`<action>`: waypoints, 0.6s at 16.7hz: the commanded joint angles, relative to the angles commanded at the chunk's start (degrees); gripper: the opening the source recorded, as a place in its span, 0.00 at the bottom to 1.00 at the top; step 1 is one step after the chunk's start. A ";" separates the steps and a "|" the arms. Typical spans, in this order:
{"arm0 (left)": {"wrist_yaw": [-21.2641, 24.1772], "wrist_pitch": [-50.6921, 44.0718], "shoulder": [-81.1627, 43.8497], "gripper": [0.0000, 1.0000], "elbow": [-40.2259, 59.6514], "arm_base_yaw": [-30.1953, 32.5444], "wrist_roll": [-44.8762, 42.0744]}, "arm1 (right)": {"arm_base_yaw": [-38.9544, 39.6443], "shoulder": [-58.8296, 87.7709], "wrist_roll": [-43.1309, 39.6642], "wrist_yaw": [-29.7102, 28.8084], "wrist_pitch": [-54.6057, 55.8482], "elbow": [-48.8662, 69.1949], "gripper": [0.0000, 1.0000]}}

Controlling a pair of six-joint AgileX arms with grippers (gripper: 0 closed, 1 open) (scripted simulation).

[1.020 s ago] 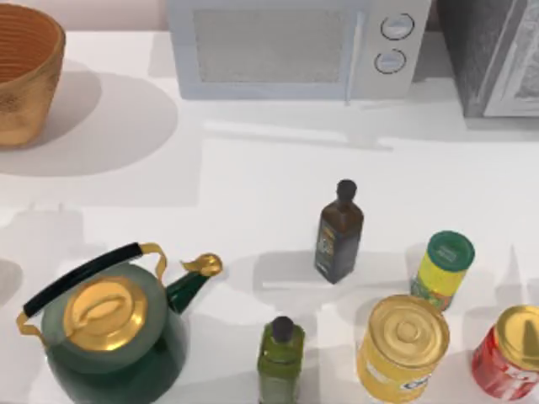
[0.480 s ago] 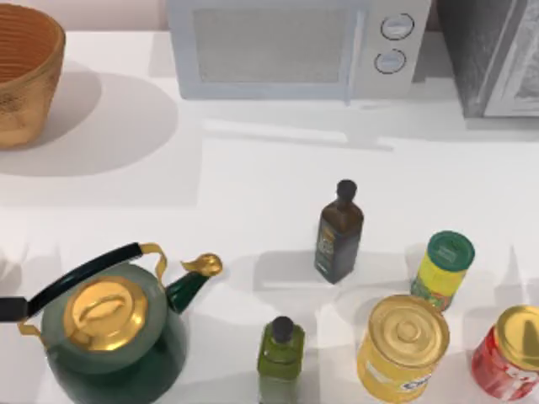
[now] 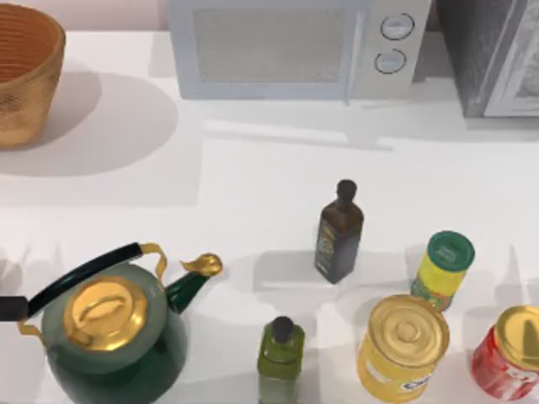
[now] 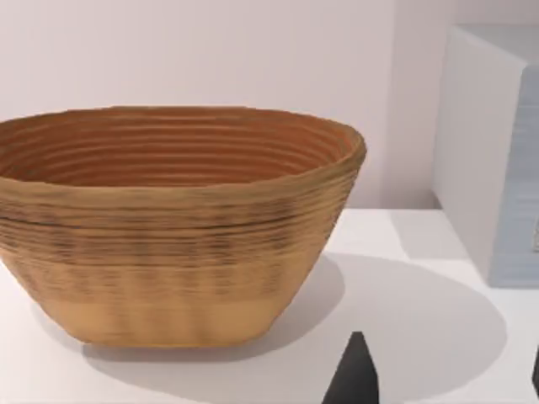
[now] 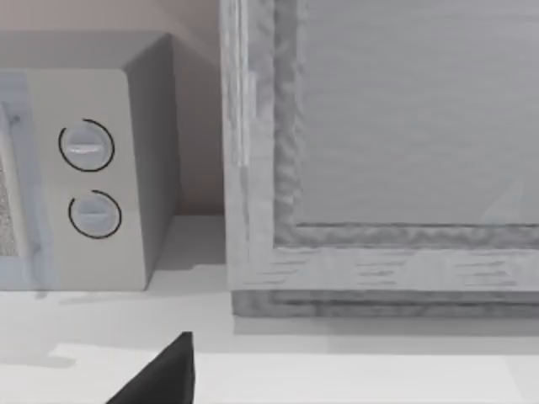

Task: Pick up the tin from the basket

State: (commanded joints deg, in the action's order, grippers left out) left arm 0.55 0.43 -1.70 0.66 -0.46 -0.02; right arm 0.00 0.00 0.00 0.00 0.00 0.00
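The tin is hidden, judged to lie deep in the basket [image 3: 25, 93] at the table's far left corner. A dark piece of the left arm [image 3: 10, 308] has come in at the left edge by the kettle [image 3: 114, 337], so the approach has begun. The left gripper [image 4: 446, 383] faces the basket, fingers wide apart, holding nothing. The right gripper [image 5: 164, 379] is parked near the microwave [image 3: 295, 50]. Counted: one basket, one kettle, two bottles, three cans.
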 joint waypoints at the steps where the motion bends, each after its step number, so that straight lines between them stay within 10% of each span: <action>1: 0.60 0.60 -1.47 0.00 0.68 -0.23 0.08 | 0.00 0.00 0.00 0.00 0.00 0.00 1.00; 10: 18.24 16.67 -34.72 0.00 16.95 0.80 0.39 | 0.00 0.00 0.00 0.00 0.00 0.00 1.00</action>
State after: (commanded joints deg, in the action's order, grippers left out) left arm 18.80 17.10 -36.42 17.61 0.34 0.37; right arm 0.00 0.00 0.00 0.00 0.00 0.00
